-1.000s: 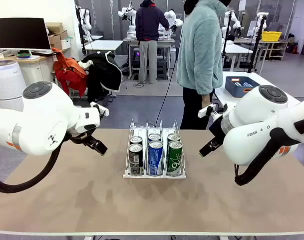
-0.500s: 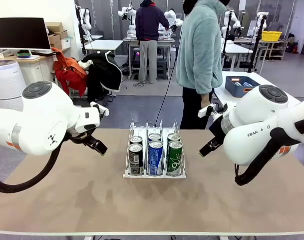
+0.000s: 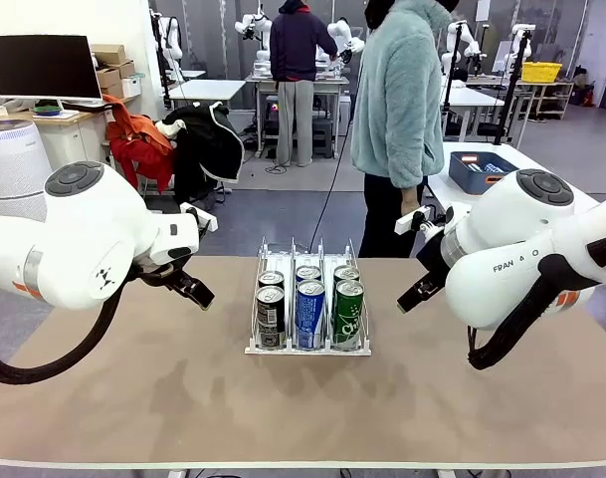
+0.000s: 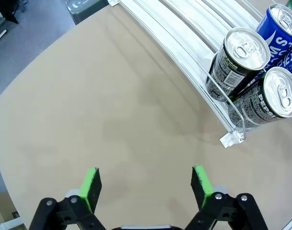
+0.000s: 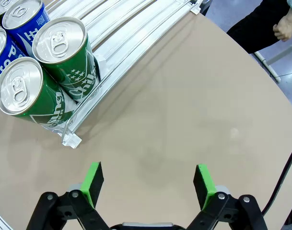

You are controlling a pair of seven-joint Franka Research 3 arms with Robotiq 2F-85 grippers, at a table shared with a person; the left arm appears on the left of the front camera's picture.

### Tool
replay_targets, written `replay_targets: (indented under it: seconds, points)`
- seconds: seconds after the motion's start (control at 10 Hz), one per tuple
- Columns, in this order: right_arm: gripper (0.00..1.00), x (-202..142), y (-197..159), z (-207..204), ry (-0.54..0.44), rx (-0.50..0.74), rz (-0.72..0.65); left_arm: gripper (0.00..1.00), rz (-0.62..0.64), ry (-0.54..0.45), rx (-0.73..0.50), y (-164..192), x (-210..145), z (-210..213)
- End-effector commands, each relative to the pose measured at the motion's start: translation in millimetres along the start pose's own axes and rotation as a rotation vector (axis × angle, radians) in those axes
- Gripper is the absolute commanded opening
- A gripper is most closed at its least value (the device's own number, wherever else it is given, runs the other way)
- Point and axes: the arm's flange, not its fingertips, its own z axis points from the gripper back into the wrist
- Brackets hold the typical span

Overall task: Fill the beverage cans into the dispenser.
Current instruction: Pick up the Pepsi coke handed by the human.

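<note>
Six beverage cans (image 3: 307, 275) stand upright in the dispenser (image 3: 307, 350), a white three-lane rack at the middle of the worktop (image 3: 123, 398). Two dark cans (image 3: 271, 317) fill the left lane, two blue cans (image 3: 310, 314) the middle lane and two green cans (image 3: 348, 314) the right lane. All are crowded at the near end, behind the low front lip, and the far stretch of each lane lies bare.

The left hand (image 4: 146, 179) hovers over bare worktop to the left of the rack. Its green-padded fingers are spread wide with nothing between them, and the dark cans lie off to one side of it. The right hand (image 5: 148, 181) hangs to the right of the rack, likewise wide open and holding nothing, with the green cans near it.

A person (image 3: 397, 90) in a pale teal fleece stands at the far side of the worktop, a little right of the rack.
</note>
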Motion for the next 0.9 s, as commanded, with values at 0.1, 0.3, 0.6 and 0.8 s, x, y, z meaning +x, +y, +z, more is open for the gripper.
replay_targets:
  seconds: [0.1,0.3,0.6,0.8]
  points:
    - [1.0,3,-19,13,0.066,0.052,-0.01,1.0,0.021,0.07,-0.073,5,13,15]
    - [1.0,15,-32,27,0.044,0.114,-0.02,1.0,-0.039,0.119,-0.169,27,20,43]
    - [1.0,44,-63,70,0.052,0.256,0.049,1.0,-0.108,0.093,-0.326,54,42,89]
    - [1.0,55,-94,109,-0.036,0.377,0.067,1.0,-0.164,-0.035,-0.39,70,53,130]
